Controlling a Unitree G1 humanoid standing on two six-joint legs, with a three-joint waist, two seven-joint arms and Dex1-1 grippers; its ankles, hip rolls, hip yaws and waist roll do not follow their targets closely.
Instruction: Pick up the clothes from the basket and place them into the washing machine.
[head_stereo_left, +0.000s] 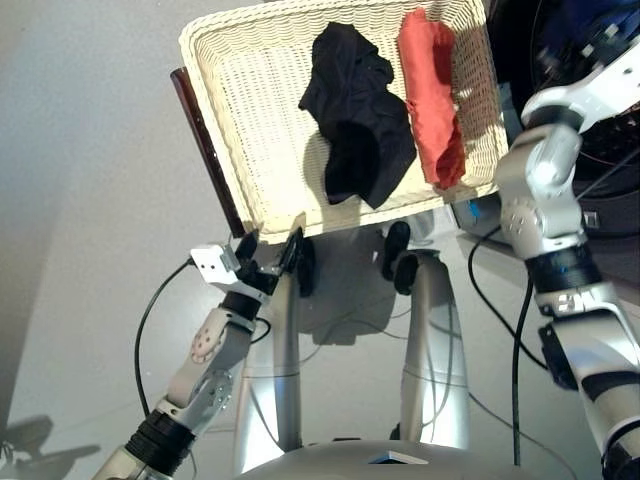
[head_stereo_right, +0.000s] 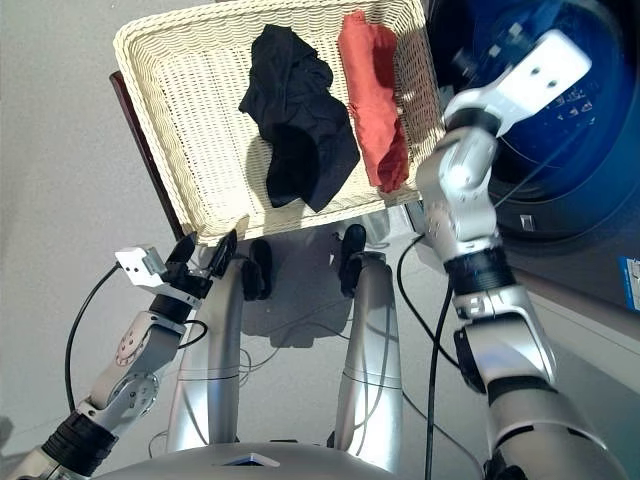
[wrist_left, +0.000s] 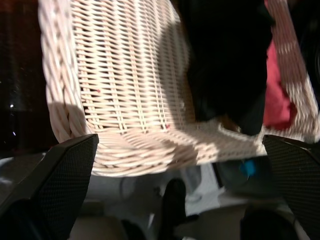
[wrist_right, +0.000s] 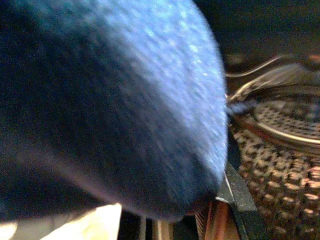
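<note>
**Navy piece at the drum, two garments left in the basket**

We see the shallow cream-white wicker basket (head_stereo_left: 250, 120) ahead of us with two items lying in it: the crumpled black garment (head_stereo_right: 295, 125) near the middle and the coral red garment (head_stereo_right: 372, 95), folded long, just beside it along the basket's right wall. They touch or nearly touch at the edges, hard to tell which

Our right arm reaches up toward the dark grey washing machine (head_stereo_right: 590, 170) with its round drum hole. The right gripper itself is hard to make out in the head views. In its wrist view a navy blue fabric garment (wrist_right: 110, 100) fills most of the picture, with the perforated metal drum (wrist_right: 280, 150) behind it. Fingers hidden by cloth, so we cannot tell their state

Our left gripper (head_stereo_left: 270, 255) hovers just below the basket's near rim, fingers (wrist_left: 60, 175) spread wide, holding nothing

Handling, our judgement: all soft, light, limp cloth, nothing fragile; it will drape and may snag on the weave. Black one is bulkier, best pinched at a raised fold near its top bunch. Red one is best taken mid-length so both ends hang evenly
</note>
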